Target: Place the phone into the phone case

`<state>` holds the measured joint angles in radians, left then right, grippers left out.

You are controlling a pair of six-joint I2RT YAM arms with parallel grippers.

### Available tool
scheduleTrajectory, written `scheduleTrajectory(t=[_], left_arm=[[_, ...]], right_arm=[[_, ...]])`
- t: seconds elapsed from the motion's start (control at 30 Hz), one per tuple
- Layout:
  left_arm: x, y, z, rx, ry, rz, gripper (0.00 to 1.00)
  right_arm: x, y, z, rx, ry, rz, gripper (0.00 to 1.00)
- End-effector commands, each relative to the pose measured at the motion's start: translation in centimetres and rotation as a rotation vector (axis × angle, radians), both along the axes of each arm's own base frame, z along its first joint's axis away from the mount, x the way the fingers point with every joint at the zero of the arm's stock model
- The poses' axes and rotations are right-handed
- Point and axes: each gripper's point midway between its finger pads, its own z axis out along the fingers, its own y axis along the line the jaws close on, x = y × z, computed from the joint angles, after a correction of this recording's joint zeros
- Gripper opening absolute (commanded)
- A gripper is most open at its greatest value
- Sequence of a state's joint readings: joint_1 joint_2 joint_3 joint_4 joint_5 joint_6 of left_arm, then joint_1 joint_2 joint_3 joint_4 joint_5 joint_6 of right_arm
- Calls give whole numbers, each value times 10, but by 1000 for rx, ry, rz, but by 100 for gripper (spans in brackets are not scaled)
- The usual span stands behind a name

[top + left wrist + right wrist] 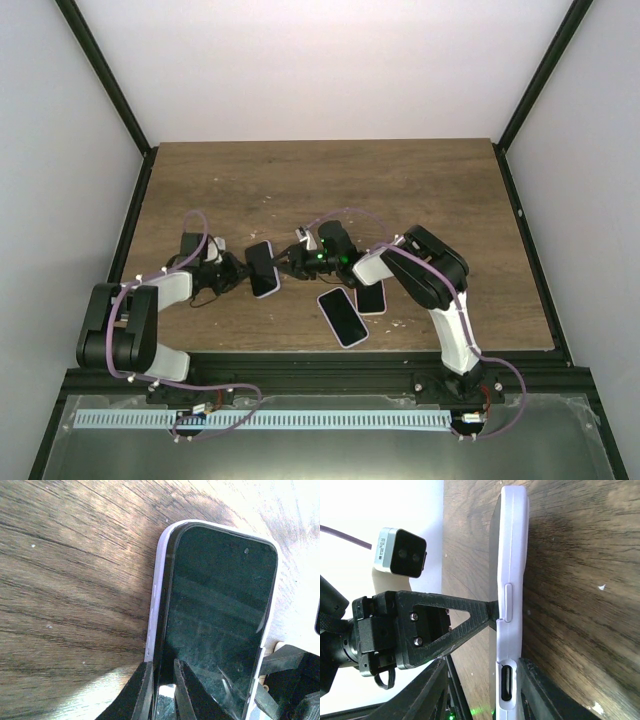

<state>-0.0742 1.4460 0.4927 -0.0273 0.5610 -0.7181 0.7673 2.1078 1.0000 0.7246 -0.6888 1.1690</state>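
Here's the phone (220,630), lifted just off the counter (400,180), left of the middle and toward the near edge, hanging between the two arms. The lilac phone case (512,555) wraps its top corners and one long side, so the job looks nearly done, but the phone's dark side stands proud of the rim along the other long edge. The left gripper (162,677) is clamped on one long edge, pinching phone and case together. The right gripper (486,672) straddles the opposite long edge with its jaws apart, one finger against the case's back, the other clear of the screen. What's left, I'd judge, is pressing the raised long side by the left gripper into the case, and that side is in plain view. Two other phones lie flat toward the near edge, one (343,317) beside the other (371,297).
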Motion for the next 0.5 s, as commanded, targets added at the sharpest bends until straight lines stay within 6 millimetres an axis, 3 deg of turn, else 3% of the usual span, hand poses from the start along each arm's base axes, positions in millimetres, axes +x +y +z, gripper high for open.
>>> scheduleTrajectory(t=[0.0,0.47], left_arm=[[-34,-10,-23,-19,130,-41,13],[-35,-8,-23,-15,137,-30,13]], right_arm=[[-30,26,16,70,-33,138,38],[-36,35,10,41,-40,197,32]])
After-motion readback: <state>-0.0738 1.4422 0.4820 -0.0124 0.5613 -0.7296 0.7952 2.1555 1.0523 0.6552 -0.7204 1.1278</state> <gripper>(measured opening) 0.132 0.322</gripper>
